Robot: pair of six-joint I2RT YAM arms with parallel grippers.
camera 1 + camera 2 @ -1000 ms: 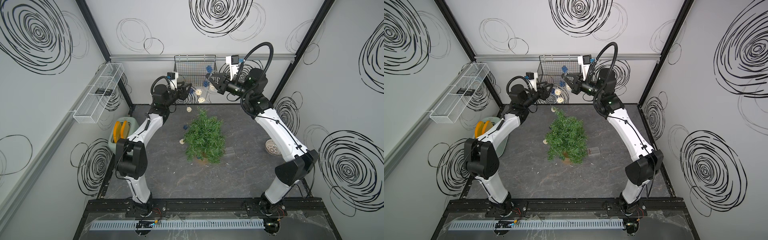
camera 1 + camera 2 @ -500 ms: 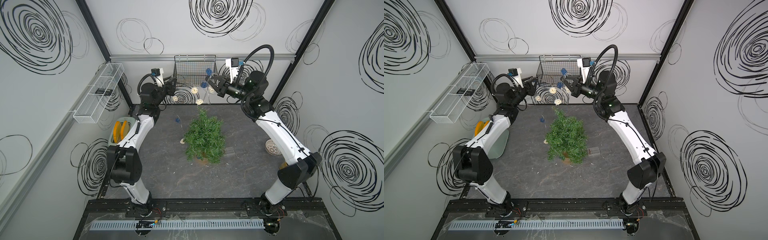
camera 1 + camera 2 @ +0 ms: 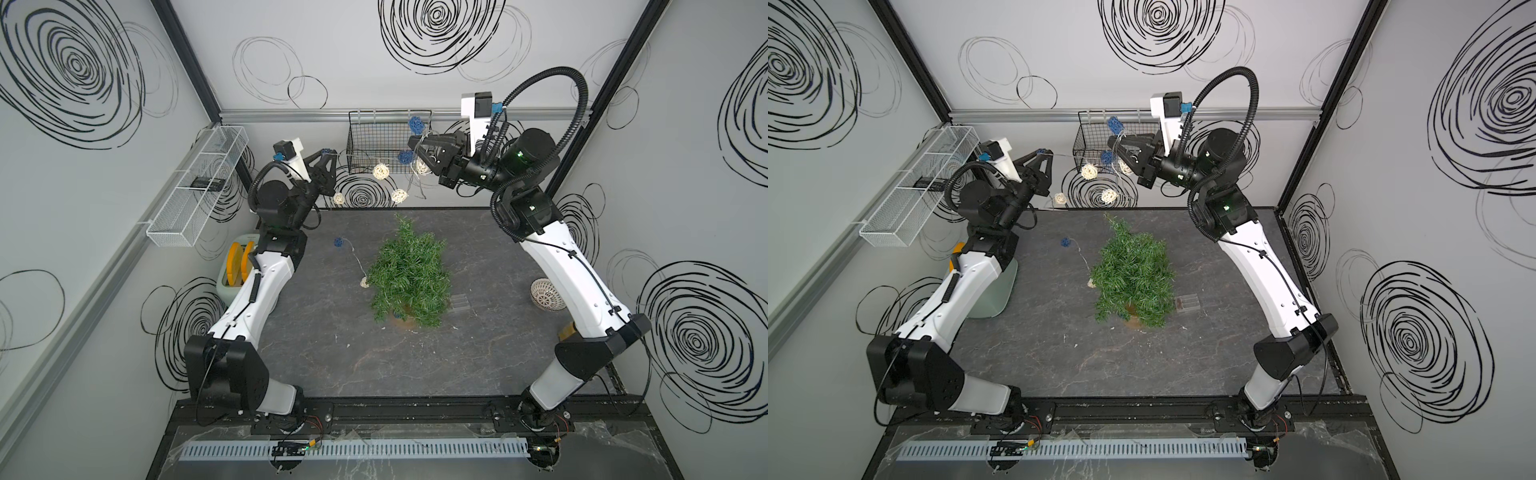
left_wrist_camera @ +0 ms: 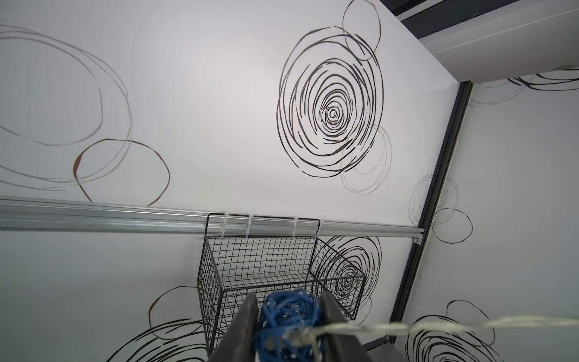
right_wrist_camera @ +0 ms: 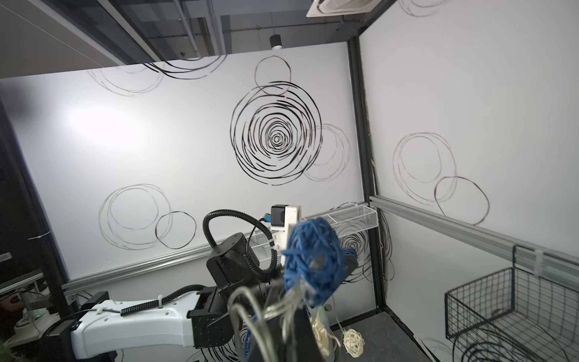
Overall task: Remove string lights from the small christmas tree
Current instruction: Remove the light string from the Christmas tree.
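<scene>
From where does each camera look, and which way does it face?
Both top views: high at the front, looking down at the small christmas tree, table, left tool and right tool.
Left wrist: behind the left tool, facing up the back wall; its fingers hold a blue ball of the string lights.
Right wrist: behind the right tool, facing the left arm.
Both wrist views share the black basket.

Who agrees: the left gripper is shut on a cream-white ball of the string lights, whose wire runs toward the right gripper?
Not quite: the ball in the left gripper is blue, not cream-white, as the left wrist view shows. Its wire does run toward the right gripper.
</scene>
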